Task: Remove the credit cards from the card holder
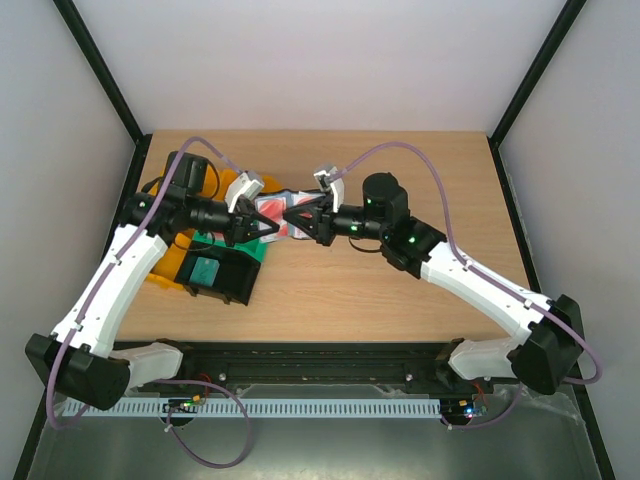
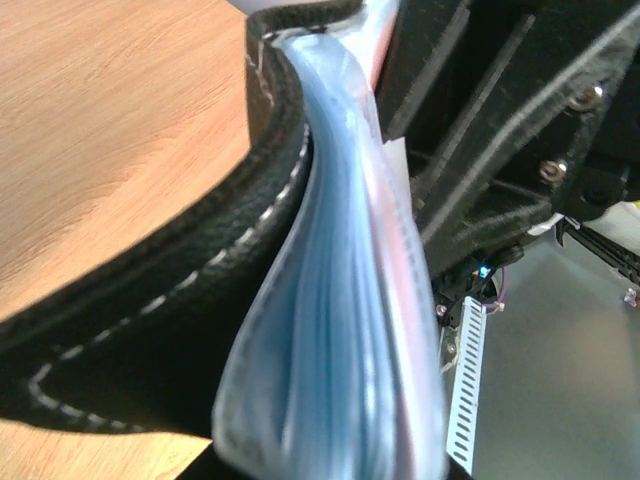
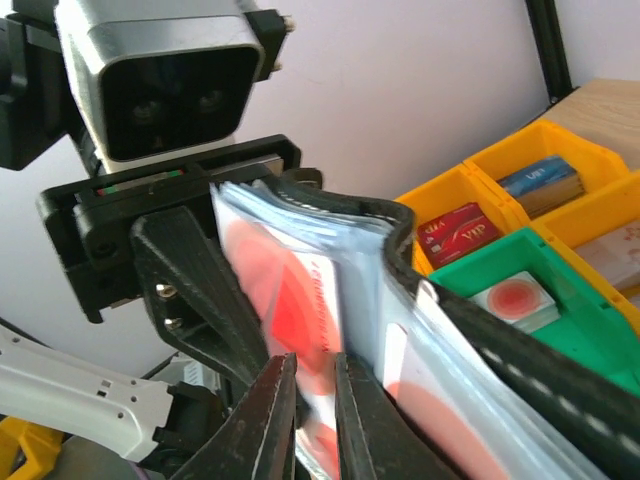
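The card holder point(image 2: 150, 280) is held up, open, between the two arms over the worktop point(image 1: 400, 290). The left jaws are clamped on its black cover. The right jaws pinch the edge of a red-and-white credit card point(image 3: 300, 330) sitting in its clear pocket.

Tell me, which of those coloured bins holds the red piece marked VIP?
The yellow bin beside the card holder. The other yellow bin holds a blue piece; the green bin holds a white piece with a red spot.
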Robot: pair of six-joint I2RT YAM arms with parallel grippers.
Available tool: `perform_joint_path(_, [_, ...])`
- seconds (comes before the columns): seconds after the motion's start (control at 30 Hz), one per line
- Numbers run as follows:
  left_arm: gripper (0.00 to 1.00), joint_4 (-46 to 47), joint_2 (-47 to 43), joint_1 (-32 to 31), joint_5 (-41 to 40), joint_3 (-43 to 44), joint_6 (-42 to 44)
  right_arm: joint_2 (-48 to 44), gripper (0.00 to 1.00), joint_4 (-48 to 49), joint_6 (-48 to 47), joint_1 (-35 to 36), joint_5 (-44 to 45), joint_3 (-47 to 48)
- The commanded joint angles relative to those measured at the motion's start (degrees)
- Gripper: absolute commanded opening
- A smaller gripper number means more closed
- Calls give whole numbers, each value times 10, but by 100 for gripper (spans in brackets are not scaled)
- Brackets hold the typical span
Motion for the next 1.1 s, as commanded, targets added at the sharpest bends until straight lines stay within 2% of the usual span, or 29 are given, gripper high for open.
perform_joint_path(0.0, [2,-18,-19,-2,62,24,31,-11,14,-43,-29,-5,46,-2])
perform_joint_path(0.23, [2,-21,-16,-2,69,28,33,2,21,-23,-20,-4,-10,5])
perform_joint_path(0.33, [2,-22,-12,-2,81,27,34,4,22,-9,-17,1,-27,9])
perform_joint_path(0.6, [2,-18,-9,-3,93,23,29,10,8,41,-16,23,-65,6])
perform_joint_path(0.67, [2,-12,-9,-2,95,18,24,9,2,43,-16,24,-75,9])
perform_joint_path(0.83, [2,-5,-8,-2,91,4,13,-24,2,30,-43,22,-40,-8])
perform_joint_path(1.07, [23,18,-10,-2,79,-15,-14,-24,2,12,-41,8,-42,-16])
